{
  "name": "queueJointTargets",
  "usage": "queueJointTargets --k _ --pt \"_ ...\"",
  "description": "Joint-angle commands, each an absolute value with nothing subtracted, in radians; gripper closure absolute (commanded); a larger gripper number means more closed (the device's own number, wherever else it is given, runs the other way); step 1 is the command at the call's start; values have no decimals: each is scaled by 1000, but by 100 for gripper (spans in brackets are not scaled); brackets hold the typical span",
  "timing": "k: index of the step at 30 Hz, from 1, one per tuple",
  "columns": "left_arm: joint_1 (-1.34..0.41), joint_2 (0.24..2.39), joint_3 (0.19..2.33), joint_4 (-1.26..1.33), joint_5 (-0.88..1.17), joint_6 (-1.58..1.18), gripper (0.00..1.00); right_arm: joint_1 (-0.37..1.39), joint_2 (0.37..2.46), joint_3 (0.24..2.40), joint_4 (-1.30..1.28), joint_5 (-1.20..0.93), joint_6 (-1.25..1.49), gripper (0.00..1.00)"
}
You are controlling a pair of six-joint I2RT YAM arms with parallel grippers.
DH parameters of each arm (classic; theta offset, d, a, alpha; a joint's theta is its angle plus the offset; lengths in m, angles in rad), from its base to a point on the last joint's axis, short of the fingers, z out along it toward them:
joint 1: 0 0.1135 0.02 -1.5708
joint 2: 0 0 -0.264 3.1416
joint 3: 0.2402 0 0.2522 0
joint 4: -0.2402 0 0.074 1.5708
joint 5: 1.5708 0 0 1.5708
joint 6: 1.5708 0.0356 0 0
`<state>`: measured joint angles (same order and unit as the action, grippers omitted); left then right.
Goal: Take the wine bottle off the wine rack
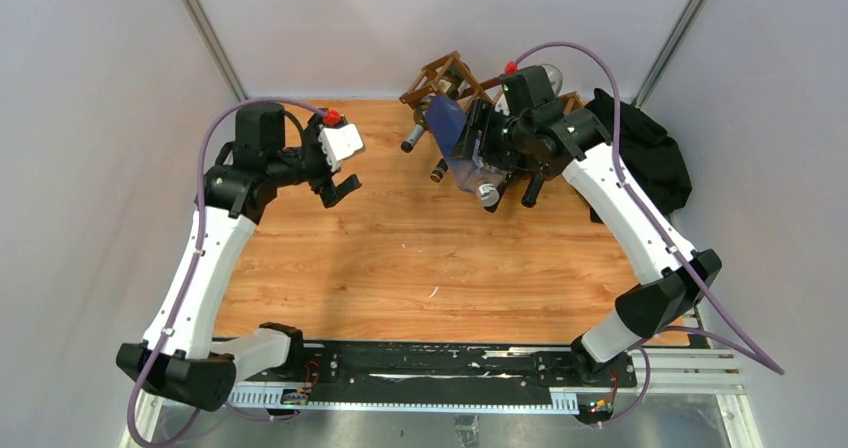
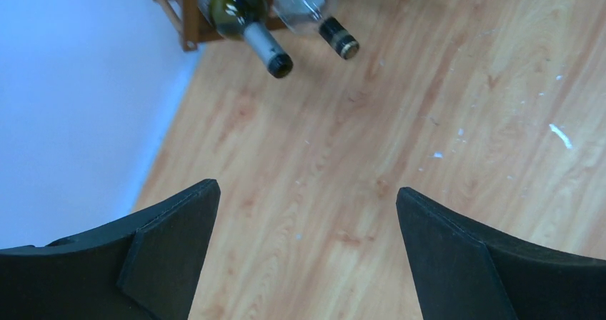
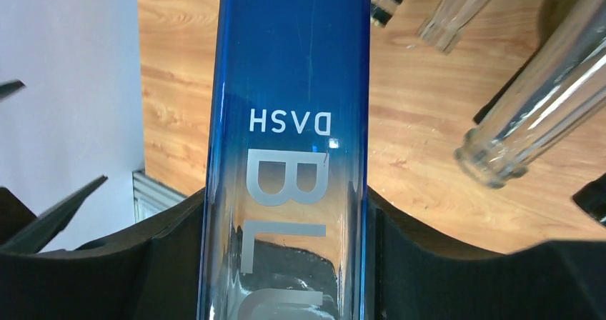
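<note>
The brown wooden wine rack stands at the back of the table, with several bottle necks sticking out toward me. My right gripper is shut on the blue wine bottle, which slants down from the rack's front with its silver cap nearest me. I cannot tell whether its far end is still in an opening. In the right wrist view the blue bottle, lettered "DASH", fills the gap of the right gripper, with the pads against its sides. My left gripper hangs open over bare wood, left of the rack.
A green bottle and a clear bottle with a dark cap poke out of the rack. Clear bottle necks lie to the right of the blue one. A black cloth heap sits at the back right. Grey walls close in the table.
</note>
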<state>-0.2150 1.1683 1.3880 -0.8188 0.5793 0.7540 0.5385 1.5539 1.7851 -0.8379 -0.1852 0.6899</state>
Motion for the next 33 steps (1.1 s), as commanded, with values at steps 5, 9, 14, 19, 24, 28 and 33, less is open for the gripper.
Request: queueJointTargets --k 5,9,14,19,24,28,33 --pt "-371 1001 1255 -585 519 922 0 707 1530 1884 -822 -279 621 100" --pt "-421 957 1199 -555 506 979 0 778 1565 1932 -825 -314 610 100" --pt "-469 864 1076 -555 495 1083 0 863 1635 2017 -847 -347 579 100" --pt "-503 805 993 -554 467 1172 0 922 1696 2081 -864 -370 554 100" --pt "-505 804 974 -497 441 1154 0 968 1749 2138 -890 -393 528 100" --pt "-505 780 939 -507 457 1188 1 985 1783 2161 -891 -450 519 100" --pt "-505 755 900 -534 471 1251 21 986 1793 2166 -890 -483 498 100"
